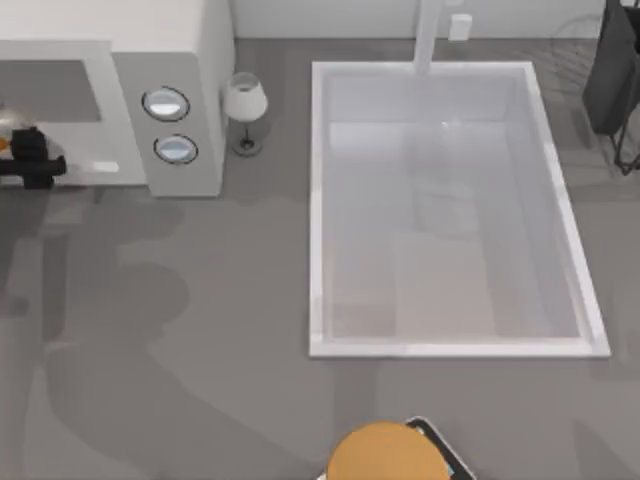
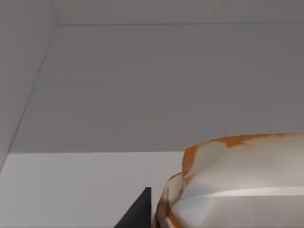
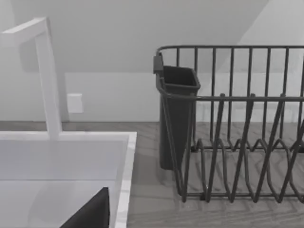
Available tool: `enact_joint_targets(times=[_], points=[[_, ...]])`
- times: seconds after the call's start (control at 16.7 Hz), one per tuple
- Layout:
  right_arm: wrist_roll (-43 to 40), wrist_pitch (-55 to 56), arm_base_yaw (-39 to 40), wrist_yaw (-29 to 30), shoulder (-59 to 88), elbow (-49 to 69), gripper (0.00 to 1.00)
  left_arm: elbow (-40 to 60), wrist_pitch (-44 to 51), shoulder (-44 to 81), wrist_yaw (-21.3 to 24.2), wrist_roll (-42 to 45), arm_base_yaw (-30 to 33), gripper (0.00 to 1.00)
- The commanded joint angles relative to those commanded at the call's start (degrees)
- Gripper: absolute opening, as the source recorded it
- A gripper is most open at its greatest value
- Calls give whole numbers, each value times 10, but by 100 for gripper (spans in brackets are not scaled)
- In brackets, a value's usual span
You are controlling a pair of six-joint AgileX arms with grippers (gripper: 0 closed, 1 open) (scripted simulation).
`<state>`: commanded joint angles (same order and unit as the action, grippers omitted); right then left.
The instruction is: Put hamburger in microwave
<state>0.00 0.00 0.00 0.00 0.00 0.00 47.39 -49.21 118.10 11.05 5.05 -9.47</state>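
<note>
The microwave [image 1: 185,60] stands at the table's back left, its two round dials [image 1: 166,103] on the side panel. My left gripper [image 1: 28,150] is at the mouth of its cavity, at the top view's far left edge. A bit of the hamburger [image 1: 5,140] shows beside it. The left wrist view looks into the plain grey cavity [image 2: 166,85], with the cream-white, orange-edged hamburger [image 2: 237,180] close against a dark fingertip [image 2: 137,216]. The gripper looks shut on it. One dark fingertip [image 3: 90,213] of my right gripper shows over the basin's corner.
A big white basin [image 1: 318,200] with a faucet [image 1: 430,35] fills the table's right half. A stemmed glass [image 1: 244,105] stands between microwave and basin. A tan-orange dome [image 1: 388,455] sits at the front edge. A dark dish rack [image 3: 237,123] with a caddy [image 3: 175,114] stands at the back right.
</note>
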Motion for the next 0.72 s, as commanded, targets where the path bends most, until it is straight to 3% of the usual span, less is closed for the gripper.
enact_joint_targets(times=[0.72], points=[[0, 0, 0, 0, 0, 0, 100, 46, -14, 23, -4, -21, 16, 0]])
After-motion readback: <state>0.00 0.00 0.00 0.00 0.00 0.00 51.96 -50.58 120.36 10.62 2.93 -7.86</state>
